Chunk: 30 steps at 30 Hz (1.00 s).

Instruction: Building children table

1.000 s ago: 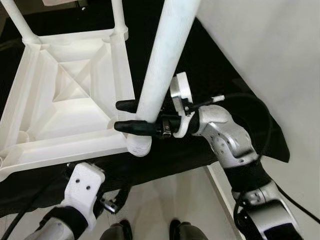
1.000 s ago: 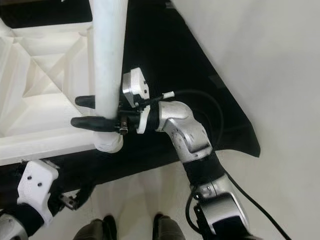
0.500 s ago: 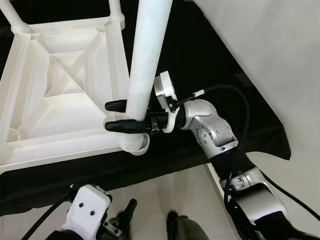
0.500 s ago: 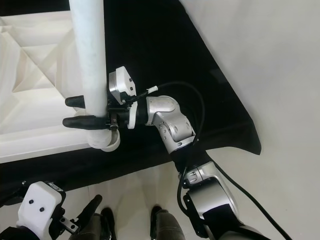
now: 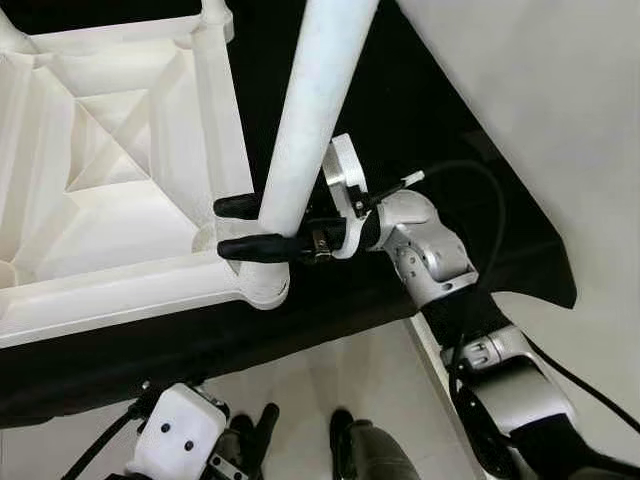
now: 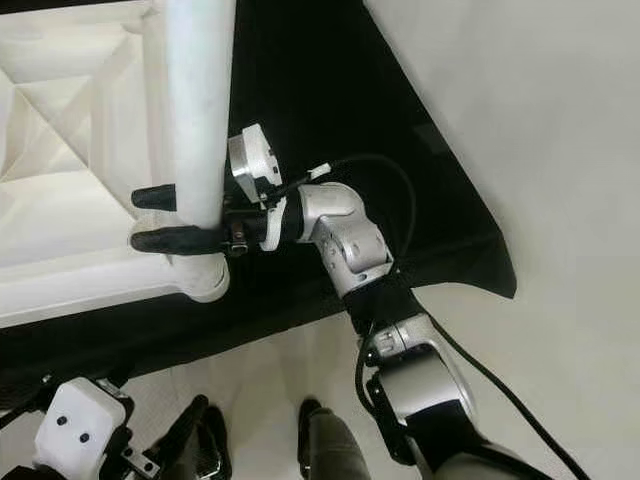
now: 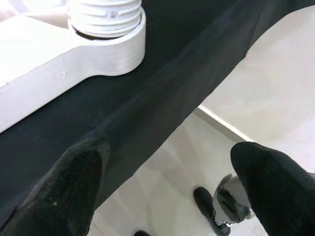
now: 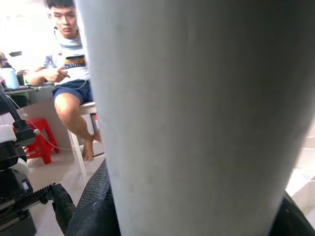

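The white children's table top [image 5: 120,210] lies upside down on a black cloth. A thick white table leg [image 5: 310,110] stands in its near corner socket [image 5: 262,290]. My right gripper [image 5: 224,228] is shut on the leg just above the socket, one black finger on each side. In the right wrist view the leg [image 8: 197,113] sits close between the fingers. The leg's ribbed end [image 7: 106,14] rests in the socket ring. My left gripper [image 7: 167,187] hangs low in front of the cloth edge, open and holding nothing, with its white wrist housing [image 5: 185,450] showing.
The black cloth [image 5: 420,110] ends in a front edge with pale floor [image 5: 330,370] below it and a light floor area on the right. My feet [image 5: 345,440] stand at that edge. A seated person [image 8: 69,73] and a red stool [image 8: 37,142] are beyond the leg.
My left arm has dropped lower and away from the table edge. The right gripper keeps its hold on the leg. The whole view has shifted a little.
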Available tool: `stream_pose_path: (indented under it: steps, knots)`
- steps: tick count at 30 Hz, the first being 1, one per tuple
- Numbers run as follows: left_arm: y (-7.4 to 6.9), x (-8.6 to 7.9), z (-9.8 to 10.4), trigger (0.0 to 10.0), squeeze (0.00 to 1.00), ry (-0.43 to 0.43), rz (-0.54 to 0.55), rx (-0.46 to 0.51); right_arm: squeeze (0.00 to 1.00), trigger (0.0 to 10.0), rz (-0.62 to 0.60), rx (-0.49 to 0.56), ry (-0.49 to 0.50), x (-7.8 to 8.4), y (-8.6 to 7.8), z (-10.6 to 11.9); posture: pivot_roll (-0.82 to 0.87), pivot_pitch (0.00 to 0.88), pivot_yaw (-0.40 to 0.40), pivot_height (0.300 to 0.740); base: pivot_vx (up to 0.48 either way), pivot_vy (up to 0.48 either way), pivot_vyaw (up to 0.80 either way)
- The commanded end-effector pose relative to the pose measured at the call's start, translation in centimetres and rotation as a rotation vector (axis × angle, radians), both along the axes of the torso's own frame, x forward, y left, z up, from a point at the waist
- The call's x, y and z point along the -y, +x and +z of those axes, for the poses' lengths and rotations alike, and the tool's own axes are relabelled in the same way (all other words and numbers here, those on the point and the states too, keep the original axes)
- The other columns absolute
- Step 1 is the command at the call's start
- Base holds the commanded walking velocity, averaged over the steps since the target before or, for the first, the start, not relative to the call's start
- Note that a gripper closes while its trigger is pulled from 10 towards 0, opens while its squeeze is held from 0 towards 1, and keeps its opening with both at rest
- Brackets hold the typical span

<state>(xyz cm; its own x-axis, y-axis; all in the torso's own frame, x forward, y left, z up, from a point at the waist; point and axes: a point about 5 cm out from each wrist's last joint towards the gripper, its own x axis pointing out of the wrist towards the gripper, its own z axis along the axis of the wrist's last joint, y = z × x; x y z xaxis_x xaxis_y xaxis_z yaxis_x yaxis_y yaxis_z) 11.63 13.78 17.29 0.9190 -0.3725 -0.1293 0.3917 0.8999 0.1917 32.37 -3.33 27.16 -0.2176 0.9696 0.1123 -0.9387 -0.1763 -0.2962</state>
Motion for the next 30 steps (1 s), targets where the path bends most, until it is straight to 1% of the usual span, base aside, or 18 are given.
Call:
stream_pose_path:
  steps: [1, 3, 4, 6, 7, 8, 10, 11, 13, 14, 17, 18, 21, 24, 26, 27, 28, 30]
  knots:
    - [-0.4, 0.1, -0.1, 10.0, 0.0, 0.011, -0.012, -0.014, 0.0, 10.0, -0.014, -0.064, -0.083, 0.1, 0.3, -2.3, -0.03, 0.412, -0.073, 0.74, 0.0, 0.0, 0.0]
    - [-0.5, 0.1, -0.1, 10.0, 0.0, 0.018, -0.013, -0.01, 0.0, 10.0, 0.014, -0.02, -0.122, 0.4, 0.3, -2.0, -0.03, 0.41, -0.072, 0.74, 0.0, 0.0, 0.0]
    - [-0.6, 0.1, -0.1, 10.0, 0.0, 0.02, -0.012, -0.008, 0.0, 10.0, 0.048, 0.003, -0.152, 0.6, 0.2, -1.8, -0.03, 0.41, -0.072, 0.74, 0.0, 0.0, 0.0]
    - [-0.6, 0.1, -0.1, 10.0, 0.0, 0.02, -0.012, -0.008, 0.0, 10.0, 0.048, 0.003, -0.152, 0.6, 0.2, -1.8, -0.03, 0.41, -0.072, 0.74, 0.0, 0.0, 0.0]
    - [-0.6, 0.1, -0.1, 10.0, 0.0, 0.022, -0.012, -0.006, 0.0, 10.0, 0.089, 0.021, -0.185, 0.7, -0.1, -1.7, -0.03, 0.408, -0.07, 0.74, 0.0, 0.0, 0.0]
    - [-0.6, 0.1, -0.1, 10.0, 0.0, 0.022, -0.012, -0.006, 0.0, 10.0, 0.089, 0.021, -0.185, 0.7, -0.1, -1.7, -0.03, 0.408, -0.07, 0.74, 0.0, 0.0, 0.0]
    - [-0.5, 0.1, -0.1, 10.0, 0.0, 0.026, -0.013, -0.001, 0.0, 10.0, 0.18, 0.096, -0.298, 0.8, -0.7, -1.6, -0.03, 0.406, -0.07, 0.74, 0.0, 0.0, 0.0]
    - [-0.5, 0.1, -0.1, 10.0, 0.0, 0.026, -0.013, -0.001, 0.0, 10.0, 0.18, 0.096, -0.298, 0.8, -0.7, -1.6, -0.03, 0.406, -0.07, 0.74, 0.0, 0.0, 0.0]
    - [-0.4, 0.1, -0.1, 10.0, 0.0, 0.029, -0.014, 0.003, 0.0, 10.0, 0.233, 0.149, -0.399, 0.8, -1.2, -1.6, -0.03, 0.404, -0.072, 0.74, 0.0, 0.0, 0.0]
    - [-0.4, 0.1, -0.1, 10.0, 0.0, 0.029, -0.014, 0.003, 0.0, 10.0, 0.233, 0.149, -0.399, 0.8, -1.2, -1.6, -0.03, 0.404, -0.072, 0.74, 0.0, 0.0, 0.0]
    - [-0.4, 0.1, 0.0, 10.0, 0.0, 0.032, -0.012, 0.008, 0.0, 10.0, 0.253, 0.161, -0.448, 0.8, -1.3, -1.6, -0.03, 0.404, -0.075, 0.74, 0.0, 0.0, 0.0]
    - [-0.4, 0.1, 0.0, 10.0, 0.0, 0.032, -0.012, 0.008, 0.0, 10.0, 0.253, 0.161, -0.448, 0.8, -1.3, -1.6, -0.03, 0.404, -0.075, 0.74, 0.0, 0.0, 0.0]
    - [-0.3, 0.2, 0.0, 10.0, 0.0, 0.033, -0.008, 0.013, 0.0, 10.0, 0.258, 0.174, -0.49, 0.8, -1.1, -1.6, -0.03, 0.401, -0.081, 0.74, 0.0, 0.0, 0.0]
    - [-0.3, 0.2, 0.0, 10.0, 0.0, 0.033, -0.008, 0.013, 0.0, 10.0, 0.258, 0.174, -0.49, 0.8, -1.1, -1.6, -0.03, 0.401, -0.081, 0.74, 0.0, 0.0, 0.0]
    - [-0.3, 0.2, 0.0, 10.0, 0.0, 0.034, -0.001, 0.02, 0.0, 10.0, 0.27, 0.205, -0.554, 0.9, -1.0, -1.4, -0.04, 0.399, -0.085, 0.74, 0.0, 0.0, 0.0]
    - [-0.3, 0.2, 0.0, 10.0, 0.0, 0.034, -0.001, 0.02, 0.0, 10.0, 0.27, 0.205, -0.554, 0.9, -1.0, -1.4, -0.04, 0.399, -0.085, 0.74, 0.0, 0.0, 0.0]
    - [-0.3, 0.2, 0.1, 10.0, 0.0, 0.034, 0.001, 0.022, 0.0, 10.0, 0.285, 0.216, -0.593, 1.2, -1.2, -1.4, -0.04, 0.4, -0.086, 0.74, 0.0, 0.0, 0.0]
    - [-0.3, 0.2, 0.1, 10.0, 0.0, 0.034, 0.001, 0.022, 0.0, 10.0, 0.285, 0.216, -0.593, 1.2, -1.2, -1.4, -0.04, 0.4, -0.086, 0.74, 0.0, 0.0, 0.0]
